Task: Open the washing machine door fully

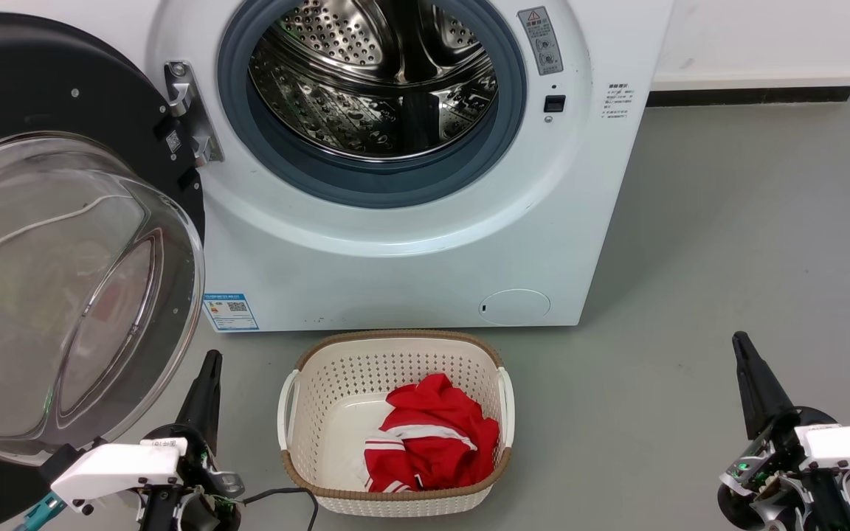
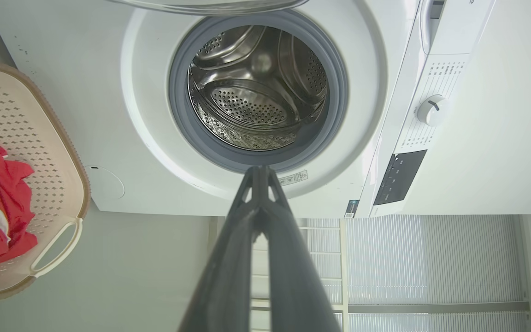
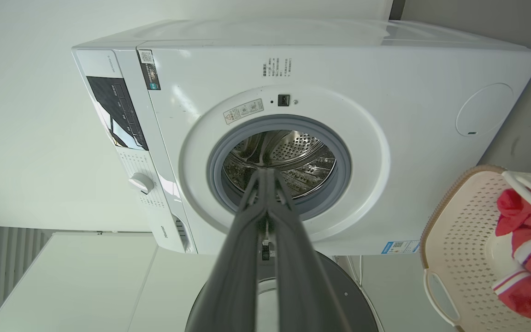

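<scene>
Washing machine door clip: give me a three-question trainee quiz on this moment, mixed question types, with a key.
1. True or false: the washing machine door stands swung open, leaving the steel drum of the washing machine exposed.
2. What lies in the laundry basket? A) a blue towel B) a red garment C) a detergent bottle
3. Fill in: the left gripper and the right gripper each have their fingers ____.
Key: 1 true; 2 B; 3 shut.
</scene>
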